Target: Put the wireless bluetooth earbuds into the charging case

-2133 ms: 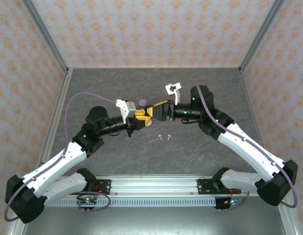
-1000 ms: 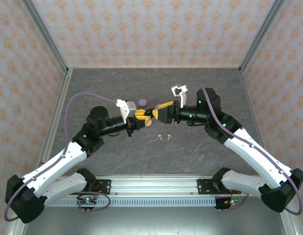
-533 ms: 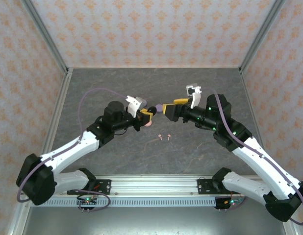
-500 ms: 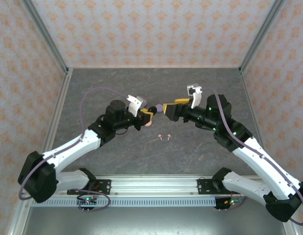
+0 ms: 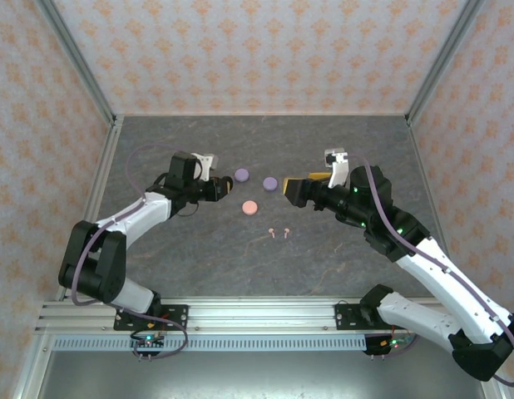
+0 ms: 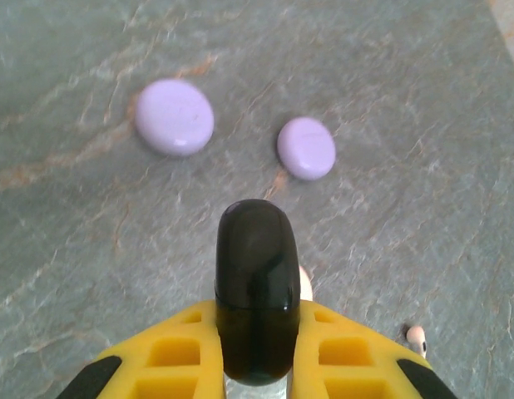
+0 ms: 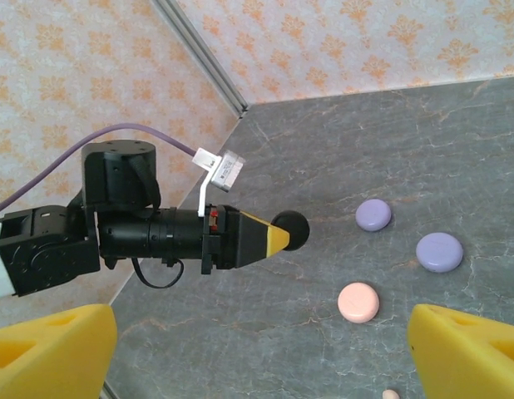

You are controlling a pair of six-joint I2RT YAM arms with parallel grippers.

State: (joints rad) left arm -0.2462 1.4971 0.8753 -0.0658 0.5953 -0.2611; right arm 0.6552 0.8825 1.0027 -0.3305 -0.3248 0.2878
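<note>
L gripper (image 6: 257, 326) is clamped tight on a black rounded case (image 6: 257, 287), held edge-on btw its yellow fingers (image 6: 182, 349). It sits centre-left in the top view and looks lifted off the table (image 5: 340, 249). R gripper (image 5: 292, 189) stands wide open w/ nothing in it, centre-right of the top view, facing the L one.

The earbuds (image 5: 279, 233): two pale pink ones lie side by side on the table, just below centre of the top view. They're below-right of the pink disc (image 5: 250, 207) and apart from it. Above that, btw the grippers, sit the left lilac disc (image 5: 241, 174) and the right lilac disc (image 5: 270, 183).

Handling, my read:
- Buds are tiny, light, hard plastic, prob. slick & rounded, so they'll skid or flick away if you pinch off-centre.
- Take one across the round head w/ fingertips low to the table and the stem left free, so you can point it down into a case.
- Close gently; no real force needed.
- The discs look light & smooth too, so expect the black case to twist in the grip if you push on it.
- Can't tell whether its lid is open.
</note>
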